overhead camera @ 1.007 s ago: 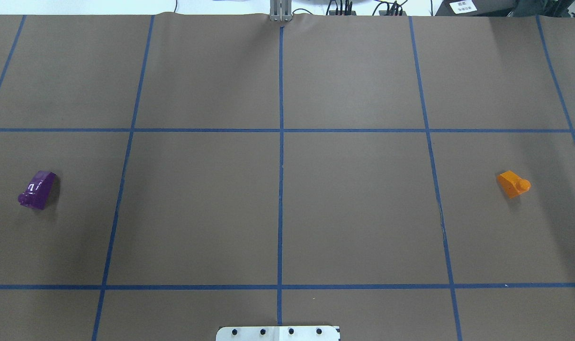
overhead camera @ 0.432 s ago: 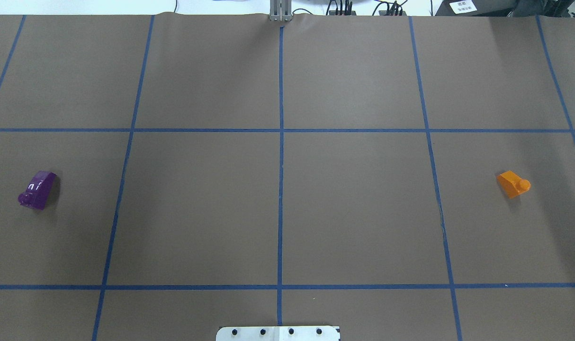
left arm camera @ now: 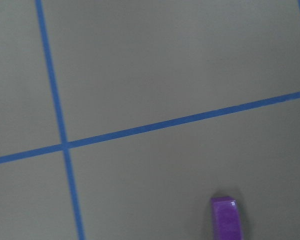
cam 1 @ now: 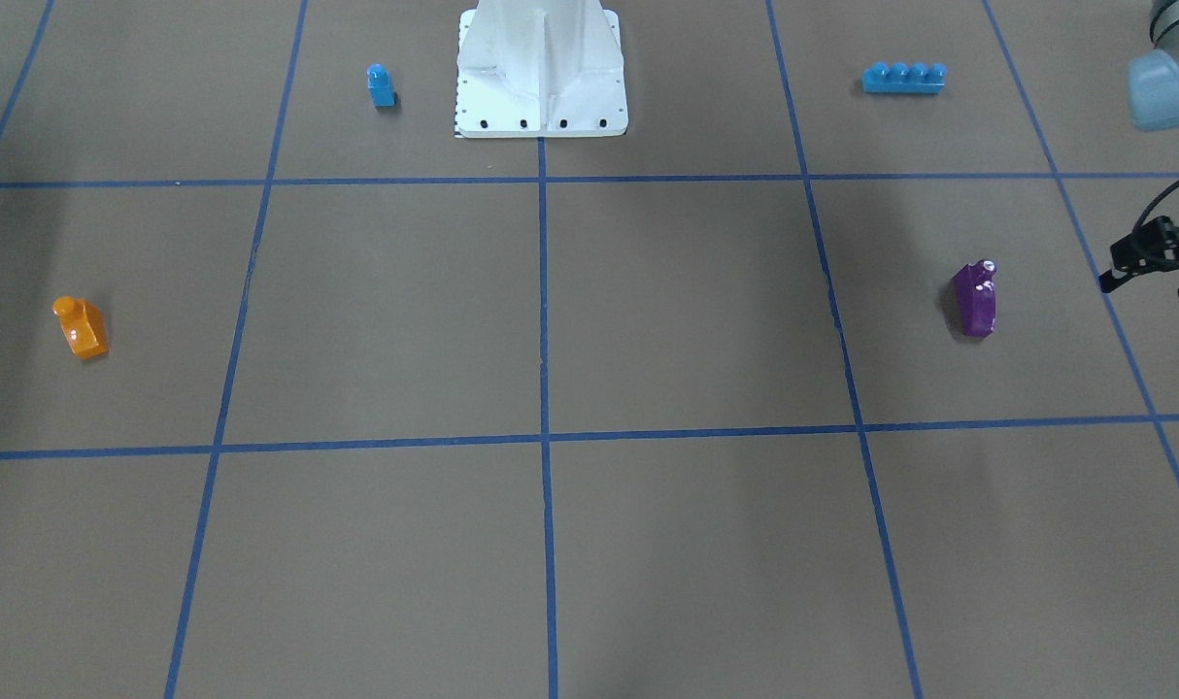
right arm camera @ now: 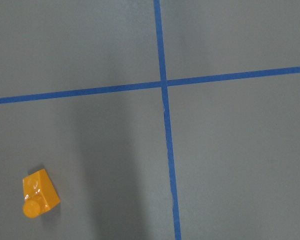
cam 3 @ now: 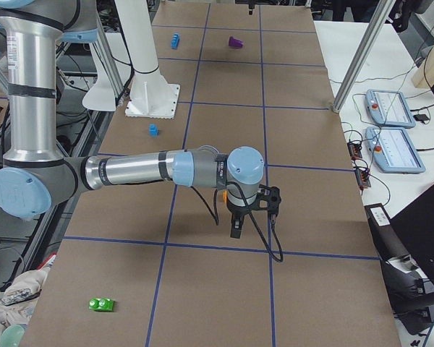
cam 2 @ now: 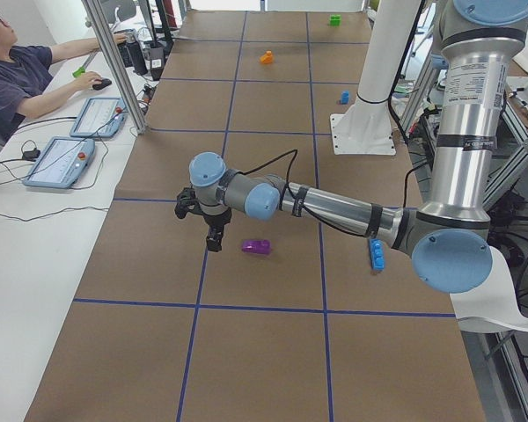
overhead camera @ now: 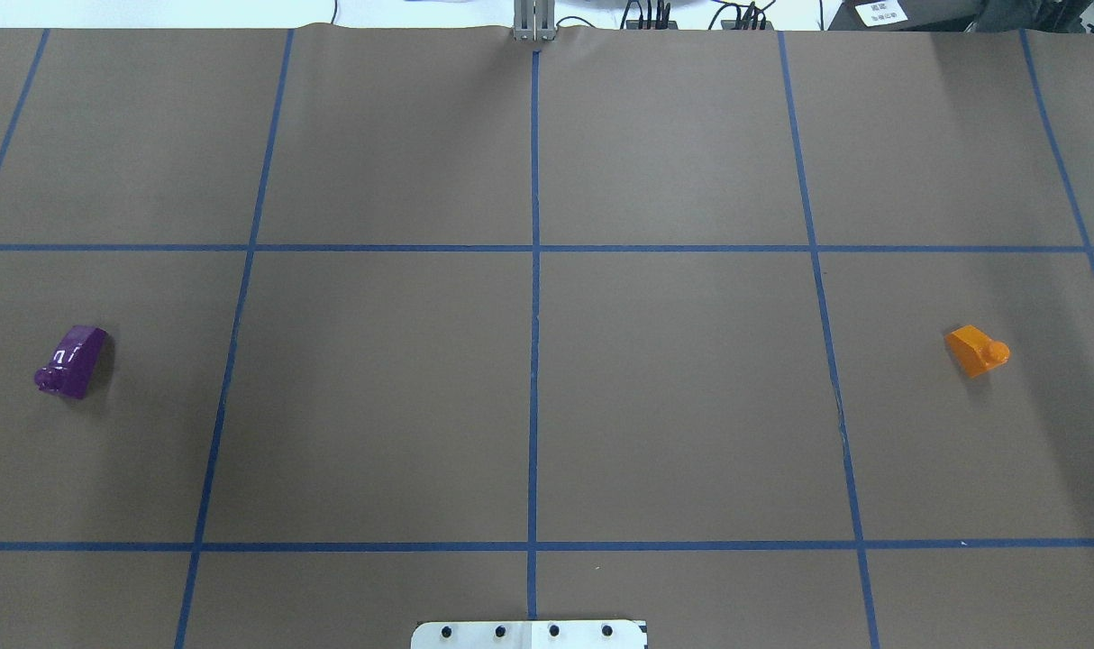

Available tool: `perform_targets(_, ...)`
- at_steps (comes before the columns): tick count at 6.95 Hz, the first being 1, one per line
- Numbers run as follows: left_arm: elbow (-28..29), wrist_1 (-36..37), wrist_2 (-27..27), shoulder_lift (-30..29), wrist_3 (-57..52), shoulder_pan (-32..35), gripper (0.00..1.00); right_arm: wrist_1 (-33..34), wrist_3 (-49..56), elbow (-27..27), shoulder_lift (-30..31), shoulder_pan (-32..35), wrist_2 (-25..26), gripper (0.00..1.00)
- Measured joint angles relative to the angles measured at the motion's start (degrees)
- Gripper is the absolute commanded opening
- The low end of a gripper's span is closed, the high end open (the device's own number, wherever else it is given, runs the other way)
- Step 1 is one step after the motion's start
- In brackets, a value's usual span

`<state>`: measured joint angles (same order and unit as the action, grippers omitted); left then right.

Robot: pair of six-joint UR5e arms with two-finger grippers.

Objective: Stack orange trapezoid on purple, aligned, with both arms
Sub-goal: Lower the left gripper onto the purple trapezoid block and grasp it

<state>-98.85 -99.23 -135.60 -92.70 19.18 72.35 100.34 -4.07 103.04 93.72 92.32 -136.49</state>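
The purple brick [overhead camera: 71, 362] lies at the table's left side, stud toward the left edge; it also shows in the front view [cam 1: 974, 299] and at the bottom of the left wrist view [left arm camera: 227, 217]. The orange trapezoid [overhead camera: 977, 351] stands at the right side and shows in the right wrist view [right arm camera: 39, 194]. My left gripper [cam 1: 1146, 289] hangs open and empty above the table, just outward of the purple brick. My right gripper [cam 3: 239, 217] hovers near the orange side; it shows only in the right side view, open and empty.
A small blue brick [cam 1: 381, 85] and a long blue brick [cam 1: 903, 78] lie near the white robot base [cam 1: 541, 97]. A green brick [cam 3: 101, 304] lies at the right end. An operator sits at a side desk [cam 2: 35, 79].
A dark tip has appeared at the overhead view's left edge, above the purple brick. Both bricks have stayed in place.
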Motion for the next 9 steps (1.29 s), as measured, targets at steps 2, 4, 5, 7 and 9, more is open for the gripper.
perform_targets(2,0.26,-12.29,5.96,5.27,13.23,-8.0,1.0,-0.13,-0.05,0.11,-0.02,-0.03,-0.02,1.0)
perform_targets(4,0.32,-20.98,9.02,9.15,22.33,-14.19,1.0,-0.14,-0.04,0.14,-0.03,-0.04,-0.08,1.0)
perform_targets(5,0.42,-22.03,10.6,9.6,24.16,-16.55,1.0,-0.14,0.0,0.14,-0.03,-0.04,-0.09,1.0)
perform_targets(7,0.9,-22.39,12.53,9.79,25.56,-20.01,0.95,-0.14,0.01,0.14,-0.03,-0.04,-0.11,1.0)
perform_targets(9,1.55,-22.26,12.89,9.77,25.68,-22.02,0.06,-0.14,0.01,0.13,-0.03,-0.04,-0.17,1.0)
